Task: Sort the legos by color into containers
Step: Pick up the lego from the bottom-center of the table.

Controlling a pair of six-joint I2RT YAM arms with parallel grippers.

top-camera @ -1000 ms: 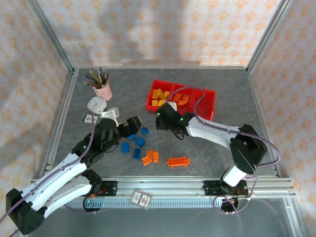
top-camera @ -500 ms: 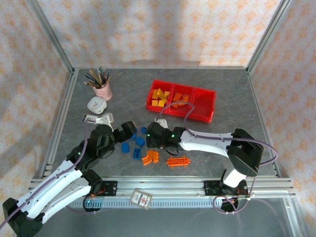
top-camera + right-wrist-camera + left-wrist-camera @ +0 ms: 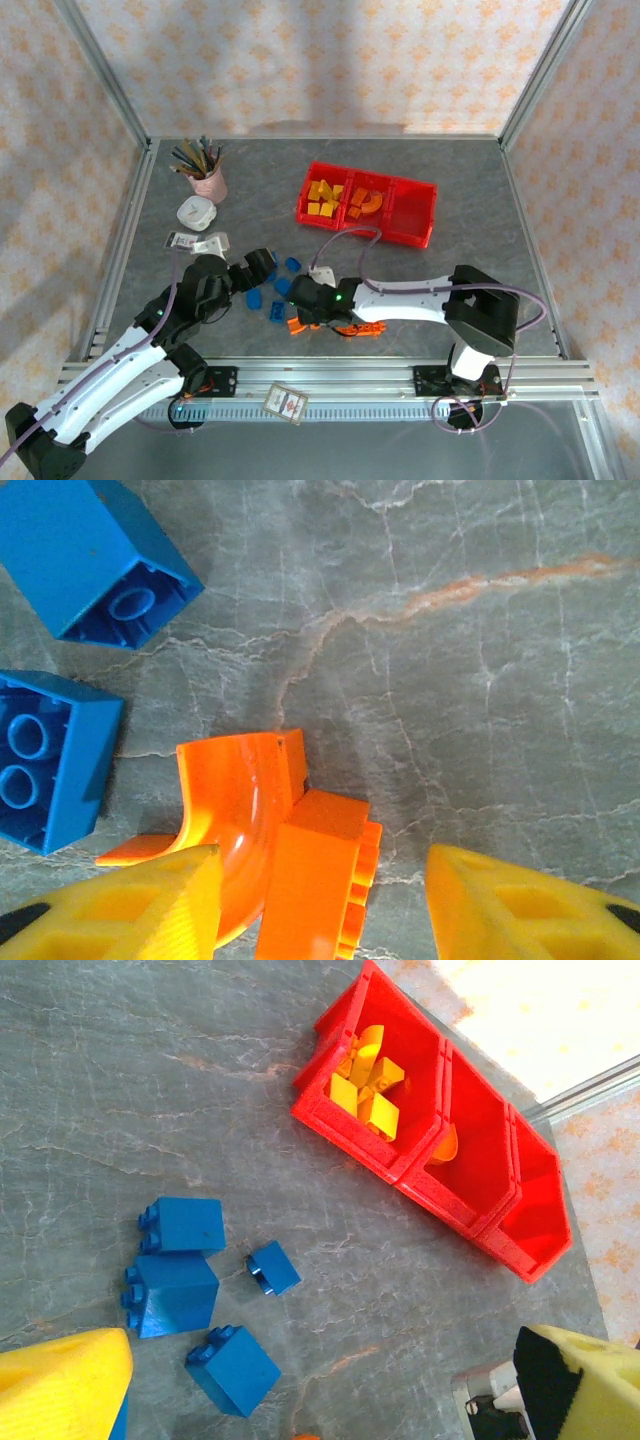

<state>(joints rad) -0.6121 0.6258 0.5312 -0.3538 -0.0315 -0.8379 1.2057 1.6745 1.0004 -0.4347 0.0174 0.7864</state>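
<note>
Orange arch [image 3: 235, 810] and a small orange brick [image 3: 315, 880] lie touching on the tabletop [image 3: 480, 680], right between the fingers of the right hand [image 3: 320, 890]. Those are spread apart, not clamped on anything as far as I can see. The blue bricks [image 3: 95, 555] sit just ahead of its left finger. The left hand [image 3: 320, 1400] is spread and empty, with the red tray [image 3: 345, 1130] well ahead of it. Roughly halfway, I'd say: yellows [image 3: 365, 1080] and some orange are binned, but no blue is, and the long orange piece [image 3: 365, 329] is loose too.
</note>
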